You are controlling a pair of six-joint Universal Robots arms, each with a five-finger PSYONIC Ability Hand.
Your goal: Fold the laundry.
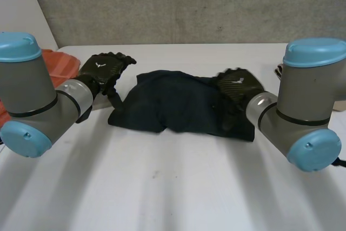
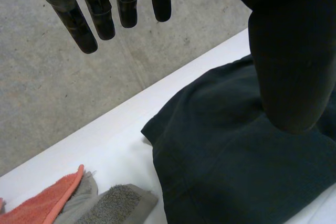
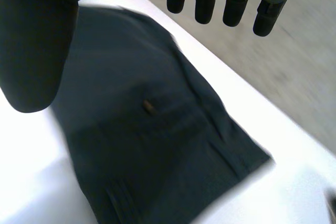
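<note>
A dark navy garment [image 1: 173, 104] lies bunched in the middle of the white table [image 1: 162, 187]. My left hand [image 1: 105, 68] hovers just off the garment's left end, open, with straight fingers [image 2: 79, 24] and nothing in it. Below its thumb the garment [image 2: 226, 150] lies flat with one corner toward the table's far edge. My right hand [image 1: 238, 87] hangs over the garment's right end, also open and empty, its fingers [image 3: 236, 3] straight. Under that palm the garment [image 3: 157, 145] shows a small button [image 3: 149, 107] and a seam.
An orange cloth [image 1: 59, 63] lies at the table's left side, with grey towels [image 2: 115, 205] beside it [image 2: 47, 205]. A small pale object [image 1: 278, 71] sits at the far right. Beyond the table's far edge [image 1: 173, 44] is grey concrete.
</note>
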